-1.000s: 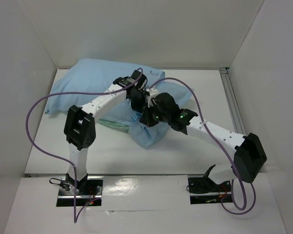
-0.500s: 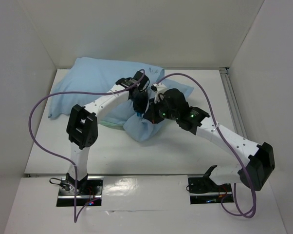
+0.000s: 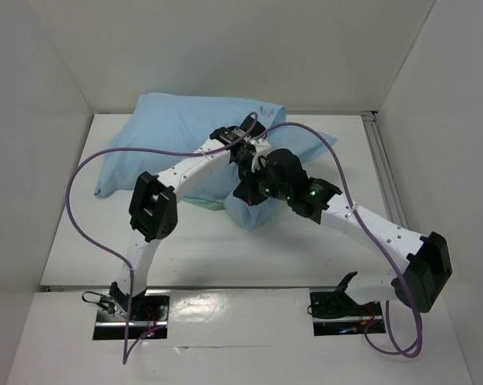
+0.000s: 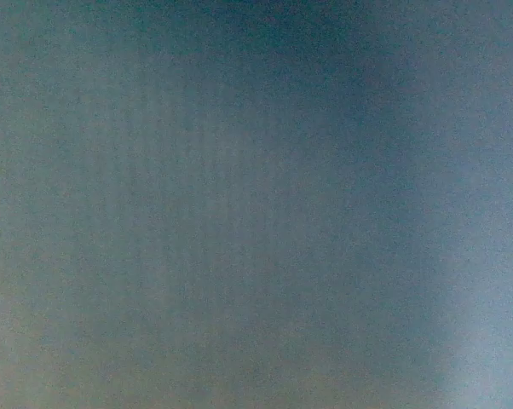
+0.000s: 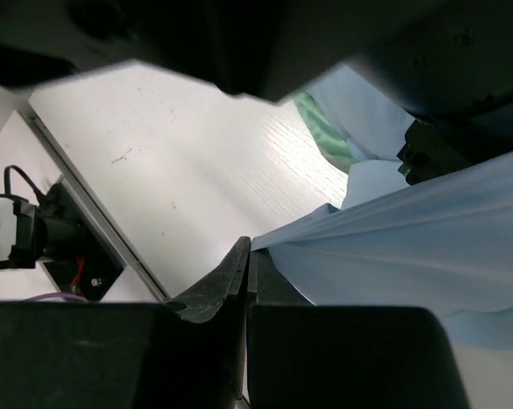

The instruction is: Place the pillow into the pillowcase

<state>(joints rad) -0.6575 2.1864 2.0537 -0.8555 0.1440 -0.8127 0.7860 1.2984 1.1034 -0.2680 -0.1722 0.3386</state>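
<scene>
The light blue pillowcase [image 3: 177, 132] lies plump across the back of the table, with a sea-green strip [image 3: 203, 204] showing at its near edge. The pillow itself is hidden. My right gripper [image 3: 241, 195] is shut on the pillowcase's edge. In the right wrist view its closed jaws [image 5: 250, 256] pinch a corner of taut blue cloth [image 5: 410, 247], with the green face [image 5: 320, 128] beyond. My left arm [image 3: 232, 138] reaches into the folds beside the right wrist. The left wrist view shows only dim blue-grey cloth [image 4: 256, 204], so those fingers are hidden.
White walls close in the table on three sides. A metal rail [image 3: 383, 172] runs along the right and another [image 3: 225, 286] along the near edge. Purple cables [image 3: 79, 200] loop wide of both arms. An arm base [image 5: 35, 234] sits at the table's front.
The left arm and the pillowcase have shifted to the right and a little back. The left elbow swung rightward. The right gripper's grip on the cloth stays.
</scene>
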